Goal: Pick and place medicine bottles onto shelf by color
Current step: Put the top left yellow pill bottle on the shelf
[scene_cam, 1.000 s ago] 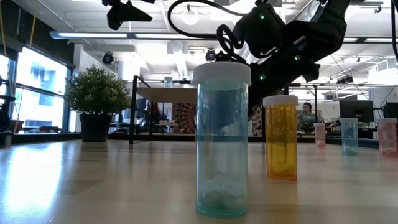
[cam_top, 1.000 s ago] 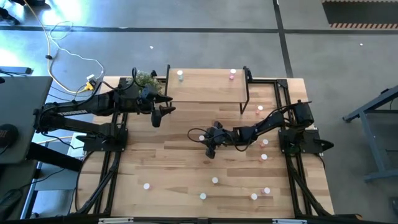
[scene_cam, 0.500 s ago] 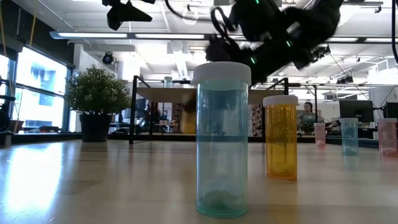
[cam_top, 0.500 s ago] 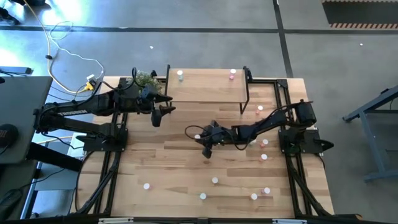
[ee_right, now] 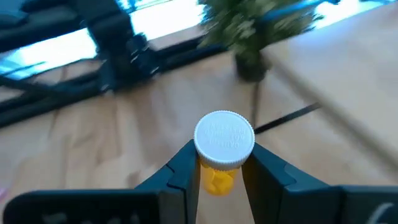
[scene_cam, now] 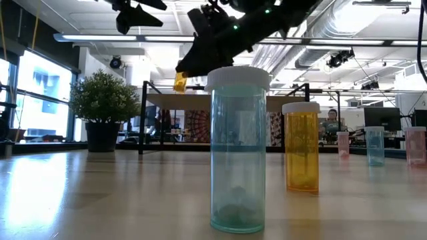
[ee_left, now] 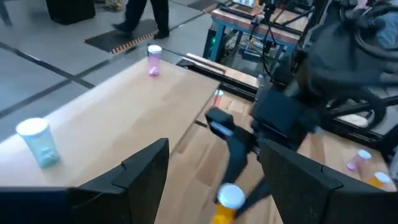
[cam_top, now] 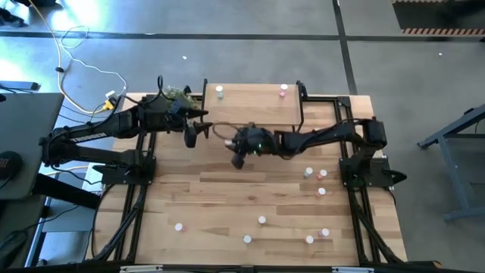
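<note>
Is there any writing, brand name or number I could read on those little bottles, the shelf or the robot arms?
None can be read.
The orange bottle held in the right gripper: white cap with faint raised lettering, too blurred to read, no label showing.
The pale green bottle and orange bottle in the low view: bare plastic, no label.
The shelf: bare wood.
The left gripper: no marking visible.

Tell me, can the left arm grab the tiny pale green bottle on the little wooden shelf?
Probably yes. The left gripper is open and empty beside the small light-wood shelf, and nothing stands between it and the pale green bottle.
</note>
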